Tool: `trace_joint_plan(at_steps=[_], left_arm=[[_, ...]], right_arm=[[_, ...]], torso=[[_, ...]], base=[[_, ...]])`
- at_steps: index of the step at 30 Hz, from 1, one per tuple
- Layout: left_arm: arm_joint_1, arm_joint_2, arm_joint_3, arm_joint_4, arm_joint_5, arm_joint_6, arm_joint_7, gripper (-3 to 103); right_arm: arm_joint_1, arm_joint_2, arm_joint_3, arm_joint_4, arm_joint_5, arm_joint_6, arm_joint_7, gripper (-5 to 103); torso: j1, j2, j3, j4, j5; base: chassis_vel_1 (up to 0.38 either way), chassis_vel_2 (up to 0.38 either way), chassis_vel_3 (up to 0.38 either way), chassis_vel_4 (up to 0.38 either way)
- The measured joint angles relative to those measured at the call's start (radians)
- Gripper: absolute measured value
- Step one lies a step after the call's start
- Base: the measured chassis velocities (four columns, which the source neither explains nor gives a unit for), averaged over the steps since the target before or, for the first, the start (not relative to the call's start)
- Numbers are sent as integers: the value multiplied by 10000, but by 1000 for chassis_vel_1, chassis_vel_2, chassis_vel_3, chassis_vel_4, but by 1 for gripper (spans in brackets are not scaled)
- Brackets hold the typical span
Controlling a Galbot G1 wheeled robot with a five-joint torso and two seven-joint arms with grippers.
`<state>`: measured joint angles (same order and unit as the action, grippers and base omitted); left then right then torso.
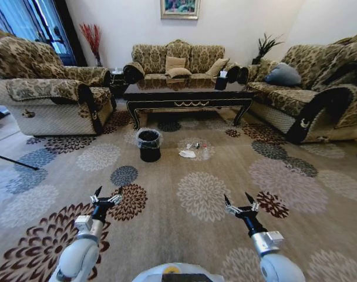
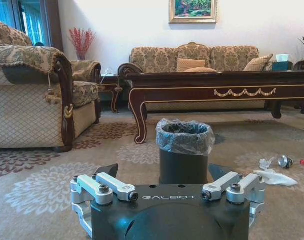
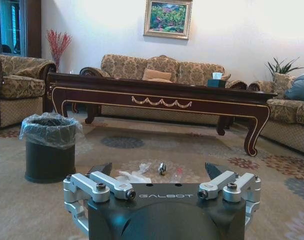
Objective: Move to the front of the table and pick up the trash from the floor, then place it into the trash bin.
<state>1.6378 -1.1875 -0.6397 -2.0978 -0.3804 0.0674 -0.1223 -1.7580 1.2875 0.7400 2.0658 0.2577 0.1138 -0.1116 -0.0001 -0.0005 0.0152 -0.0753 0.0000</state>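
Head view: floral carpet, sofas round table; both grippers, left & right, spread wide.

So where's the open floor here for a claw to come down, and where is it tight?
Bare carpet runs from both open claws, left claw and right claw, up to the bin and the trash. It is tight between bin and trash, with the table just behind them.

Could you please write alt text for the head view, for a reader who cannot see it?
Both arms reach forward over a flowered carpet, left claw and right claw open and empty. Ahead, the trash lies on the floor beside the trash bin, in front of the table, with sofas around.
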Motion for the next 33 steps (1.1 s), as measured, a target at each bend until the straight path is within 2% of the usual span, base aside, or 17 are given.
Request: trace_joint_plan(at_steps=[33], left_arm=[[179,-260,-244,-20,-123,-123,53,100]], right_arm=[[-318,89,-232,228,-635,185,-48,100]], torso=[[0,1,7,2,0]], base=[[-176,176,181,-178]])
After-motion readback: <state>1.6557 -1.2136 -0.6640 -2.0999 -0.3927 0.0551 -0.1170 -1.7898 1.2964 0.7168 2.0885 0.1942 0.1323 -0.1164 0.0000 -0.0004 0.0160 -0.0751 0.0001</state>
